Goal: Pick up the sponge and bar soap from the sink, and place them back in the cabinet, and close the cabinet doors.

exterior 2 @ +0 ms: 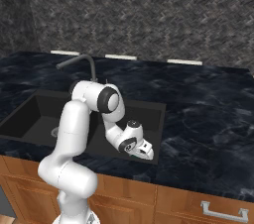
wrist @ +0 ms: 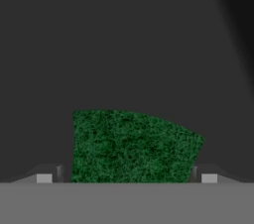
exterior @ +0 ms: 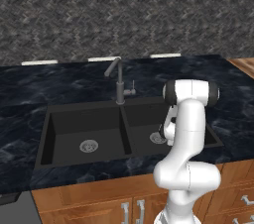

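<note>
Hand view: sponge [wrist: 133, 146], green face up, flat on the sink [wrist: 124, 44] floor, lying between the spread, ungripping fingertips [wrist: 44, 178] of the gripper [wrist: 126, 178].

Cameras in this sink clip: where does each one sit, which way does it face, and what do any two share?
Left base view: behind the arm's left, looking down on the sink and faucet; white arm at lower right.
Right base view: behind the arm's right, same sink; arm at lower left, end effector low in the basin.
Hand view: on the hand, facing the sponge between open fingertips.
Both base views share sink, faucet and arm.
</note>
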You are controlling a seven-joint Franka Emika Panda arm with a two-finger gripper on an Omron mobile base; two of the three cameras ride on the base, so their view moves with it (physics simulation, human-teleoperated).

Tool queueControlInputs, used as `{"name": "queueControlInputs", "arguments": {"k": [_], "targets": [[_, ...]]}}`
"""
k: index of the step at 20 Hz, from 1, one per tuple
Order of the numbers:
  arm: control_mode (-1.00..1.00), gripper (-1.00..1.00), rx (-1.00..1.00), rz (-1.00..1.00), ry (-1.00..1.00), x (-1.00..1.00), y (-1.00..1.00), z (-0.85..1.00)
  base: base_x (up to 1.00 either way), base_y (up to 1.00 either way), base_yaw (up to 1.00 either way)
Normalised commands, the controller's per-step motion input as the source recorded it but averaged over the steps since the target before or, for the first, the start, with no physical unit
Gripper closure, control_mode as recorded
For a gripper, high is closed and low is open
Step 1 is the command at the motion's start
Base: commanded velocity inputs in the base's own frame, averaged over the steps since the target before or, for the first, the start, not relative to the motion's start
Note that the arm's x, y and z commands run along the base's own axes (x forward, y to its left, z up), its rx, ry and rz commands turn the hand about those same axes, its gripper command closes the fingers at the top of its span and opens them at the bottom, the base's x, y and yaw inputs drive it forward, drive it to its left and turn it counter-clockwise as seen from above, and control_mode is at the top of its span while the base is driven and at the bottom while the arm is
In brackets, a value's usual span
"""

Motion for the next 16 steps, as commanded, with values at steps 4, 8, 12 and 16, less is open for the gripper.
{"name": "queueControlInputs", "arguments": {"k": [4,8,12,16], "targets": [[-1.0,-1.0,0.0,0.0,0.0,0.0,0.0,-0.12,0.0,0.0,0.0],[-1.0,-1.0,0.0,0.0,0.0,0.0,0.0,-0.02,0.0,0.0,0.0],[-1.0,-1.0,0.0,0.0,0.0,0.0,0.0,0.0,0.0,0.0,0.0],[-1.0,-1.0,0.0,0.0,0.0,0.0,0.0,0.0,0.0,0.0,0.0]]}}
